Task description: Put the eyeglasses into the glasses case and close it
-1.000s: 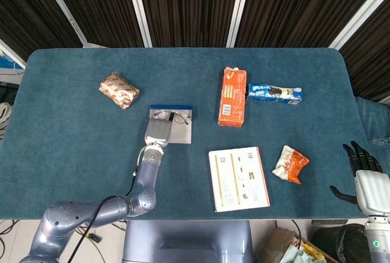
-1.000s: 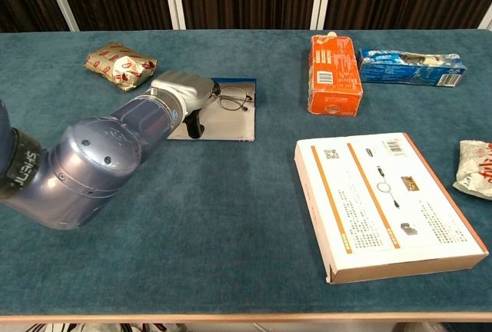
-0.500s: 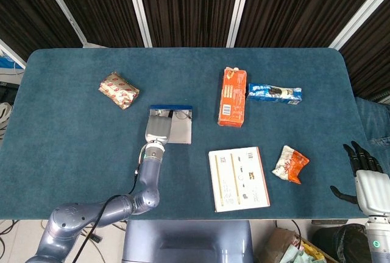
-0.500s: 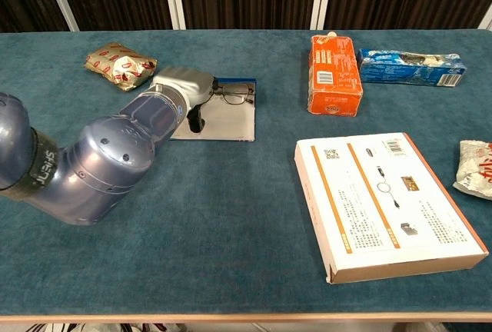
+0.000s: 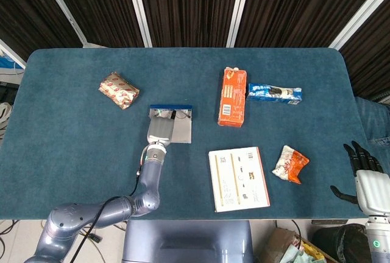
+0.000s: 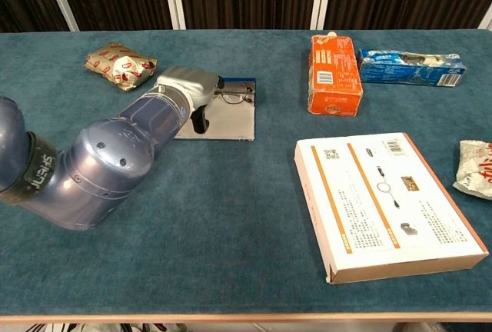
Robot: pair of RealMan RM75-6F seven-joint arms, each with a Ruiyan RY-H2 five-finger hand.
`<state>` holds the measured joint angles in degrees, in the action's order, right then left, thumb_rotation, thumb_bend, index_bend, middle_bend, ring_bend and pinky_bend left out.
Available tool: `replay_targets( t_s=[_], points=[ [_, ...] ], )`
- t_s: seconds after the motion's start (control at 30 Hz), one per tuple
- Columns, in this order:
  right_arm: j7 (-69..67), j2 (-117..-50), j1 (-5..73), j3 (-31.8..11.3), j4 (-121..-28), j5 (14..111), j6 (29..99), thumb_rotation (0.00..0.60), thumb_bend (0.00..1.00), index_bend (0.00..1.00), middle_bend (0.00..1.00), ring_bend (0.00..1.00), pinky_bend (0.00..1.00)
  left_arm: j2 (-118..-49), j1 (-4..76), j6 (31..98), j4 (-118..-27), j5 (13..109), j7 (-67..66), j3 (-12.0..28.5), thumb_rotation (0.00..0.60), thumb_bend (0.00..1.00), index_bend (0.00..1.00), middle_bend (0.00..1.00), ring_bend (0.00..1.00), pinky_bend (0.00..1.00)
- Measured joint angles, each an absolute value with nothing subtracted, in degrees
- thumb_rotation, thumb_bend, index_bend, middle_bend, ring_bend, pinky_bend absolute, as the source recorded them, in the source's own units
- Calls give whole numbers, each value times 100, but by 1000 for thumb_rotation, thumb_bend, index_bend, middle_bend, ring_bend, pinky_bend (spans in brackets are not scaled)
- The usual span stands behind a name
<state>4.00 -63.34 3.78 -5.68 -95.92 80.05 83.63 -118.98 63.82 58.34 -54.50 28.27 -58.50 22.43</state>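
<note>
While the left hand (image 6: 194,94) reached over the open glasses case (image 6: 228,120), its palm and wrist hid most of its fingers, so whether it actually pinched the eyeglasses (image 6: 234,94) could not be told from either view. The glasses lay at the far edge of the case, by its blue rim, with one lens and a temple showing just past the hand. To do this step well, the frame probably needed to be set flat and wholly inside the silver tray, temples folded, with nothing overhanging the hinge side before any lid was swung. The right hand (image 5: 364,167) hung well apart at the table's edge, fingers spread and holding nothing.
</note>
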Motion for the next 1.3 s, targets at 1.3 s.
replay_targets(
  t_s=[1.3],
  points=[
    [344, -6306, 375, -565, -9640, 7971, 8323, 600, 239, 61, 28, 104, 161, -10177, 4984, 6957, -8194, 4737, -5344, 741, 600, 158, 147, 275, 200, 340]
  ],
)
